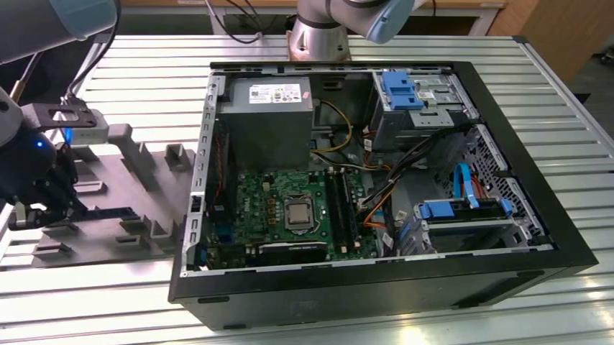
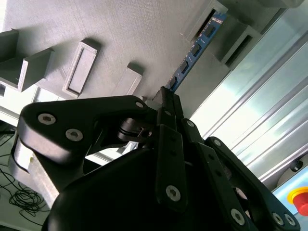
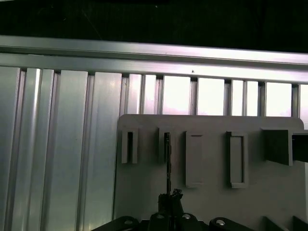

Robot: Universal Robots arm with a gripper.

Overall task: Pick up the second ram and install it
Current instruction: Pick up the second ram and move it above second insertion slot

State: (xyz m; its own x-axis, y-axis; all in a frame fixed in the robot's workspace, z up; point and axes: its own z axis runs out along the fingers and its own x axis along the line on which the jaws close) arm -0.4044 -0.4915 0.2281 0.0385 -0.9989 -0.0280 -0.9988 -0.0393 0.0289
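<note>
At the exterior view's left, the black gripper (image 1: pixel 43 205) hangs low over the grey fixture block (image 1: pixel 134 180), which lies on the ribbed metal table (image 1: pixel 144 65). In the second wrist view the gripper (image 2: pixel 166 98) has its fingers drawn together, pinching one end of the second ram (image 2: pixel 195 50). The thin stick with its row of small chips runs away from the fingertips along the fixture's face, and its far end sits at one of the slotted posts. The first wrist view shows the second ram (image 3: pixel 167 163) edge-on as a thin dark line between a slotted post and the gripper (image 3: pixel 171 199).

Further toward the exterior view's right, beside the fixture, the open computer case (image 1: pixel 384 287) rests on the table. The green motherboard (image 1: pixel 278 194) lies flat inside it, with its long black memory slots (image 1: pixel 341 205) just right of the processor socket.
</note>
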